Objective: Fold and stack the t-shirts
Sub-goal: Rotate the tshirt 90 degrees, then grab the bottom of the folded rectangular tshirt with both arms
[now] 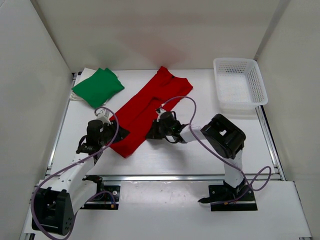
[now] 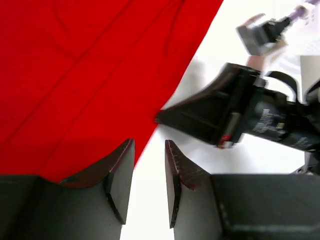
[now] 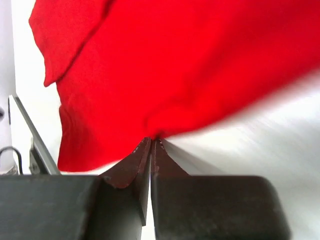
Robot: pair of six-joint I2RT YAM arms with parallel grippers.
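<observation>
The red t-shirt (image 1: 150,102) lies as a long diagonal strip across the table's middle. My right gripper (image 1: 149,134) is shut on its right edge near the lower end; the wrist view shows the jaws (image 3: 152,140) pinching a fold of red cloth (image 3: 175,70). My left gripper (image 1: 121,133) sits at the strip's left side and is open; its left finger rests over the red cloth (image 2: 75,75), with bare table in the gap (image 2: 149,146). The green t-shirt (image 1: 98,87) lies folded at the back left. A sliver of cream-white cloth (image 1: 76,96) peeks out beneath it.
A white plastic mesh basket (image 1: 239,82) stands at the back right. White walls enclose the table on three sides. The right gripper's body (image 2: 215,117) shows close ahead in the left wrist view. A metal rail (image 3: 32,137) runs along the table's edge.
</observation>
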